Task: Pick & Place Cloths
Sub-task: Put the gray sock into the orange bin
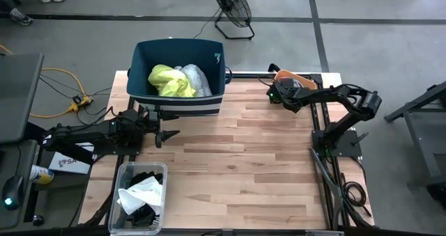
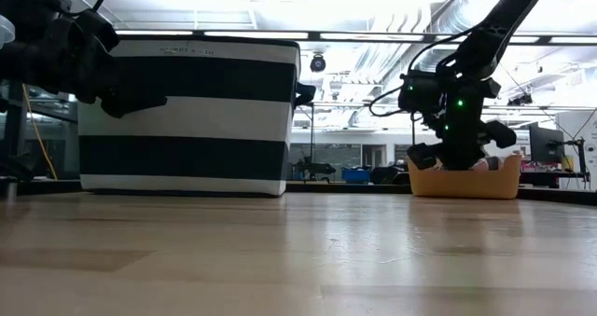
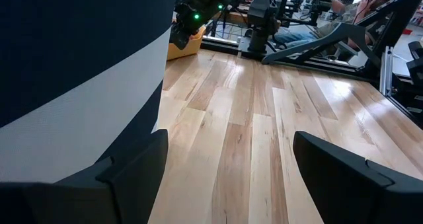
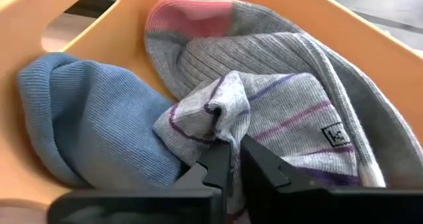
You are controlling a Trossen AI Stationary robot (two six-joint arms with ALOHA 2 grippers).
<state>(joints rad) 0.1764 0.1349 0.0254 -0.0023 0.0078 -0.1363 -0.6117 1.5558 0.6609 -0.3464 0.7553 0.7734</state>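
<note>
Pick step in hand: right hand [image 4: 230,159] down in orange tray [image 4: 59,12] at bench's far right corner, nearly closed, pinching fold of grey striped sock [image 4: 277,118]. Next, probably: lift clear, carry to striped bin [image 1: 179,55]. Left hand [image 3: 225,164] gapes empty beside bin.

Right gripper [image 4: 230,159] low, fingers nearly closed in a pinch; left gripper [image 3: 228,168] level, fingers spread wide.

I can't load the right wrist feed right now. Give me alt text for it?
The right gripper has its dark fingers nearly closed, pinching a fold of a grey striped sock inside the orange tray. A grey sock with a pink toe lies behind it and a blue sock beside it.
</note>
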